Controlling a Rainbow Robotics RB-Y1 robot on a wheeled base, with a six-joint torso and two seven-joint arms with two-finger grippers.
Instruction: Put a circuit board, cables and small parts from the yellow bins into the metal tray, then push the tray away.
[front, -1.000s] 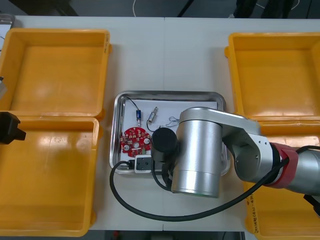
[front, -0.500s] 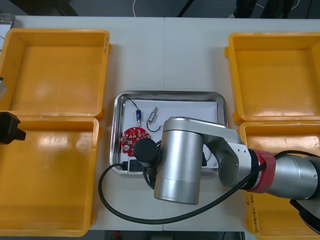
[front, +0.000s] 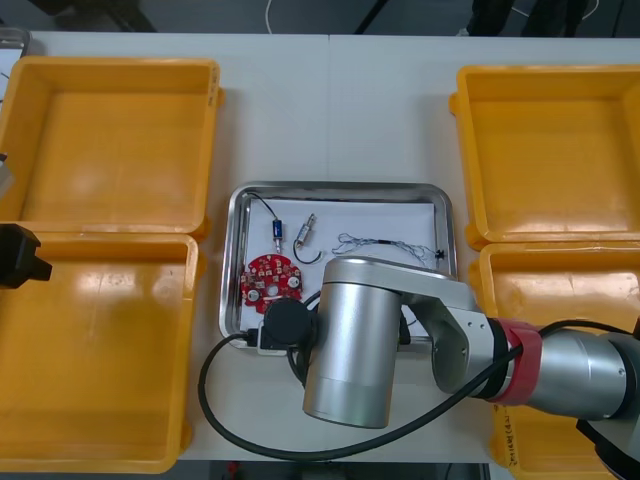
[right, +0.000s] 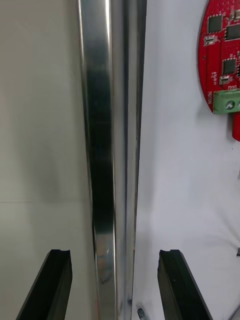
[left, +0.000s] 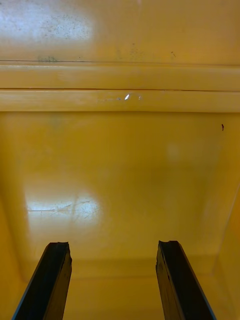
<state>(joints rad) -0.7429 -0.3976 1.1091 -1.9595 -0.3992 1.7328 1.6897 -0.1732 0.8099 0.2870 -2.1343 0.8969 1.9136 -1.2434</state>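
The metal tray (front: 340, 188) lies mid-table with a white inside. It holds a round red circuit board (front: 272, 280), a small blue-ended cable (front: 276, 230), a small metal part (front: 306, 232) and a thin twisted cable (front: 385, 240). My right arm (front: 350, 340) lies over the tray's near side. The right gripper (right: 115, 280) is open and straddles the tray's rim (right: 112, 150): one finger (right: 55, 285) over the table, the other (right: 177, 285) over the white inside, near the circuit board (right: 222, 50). My left gripper (left: 114, 280) hangs open over an empty yellow bin (left: 120, 175).
Two yellow bins (front: 110, 140) (front: 90, 350) stand left of the tray, and two more (front: 550, 150) (front: 560, 285) right of it, all looking empty. The left gripper (front: 18, 256) waits at the far left edge. A black hose (front: 240, 415) loops off the right arm.
My right arm has swung left and toward the tray's near edge, uncovering the thin twisted cable at the tray's right. The left arm has not moved.
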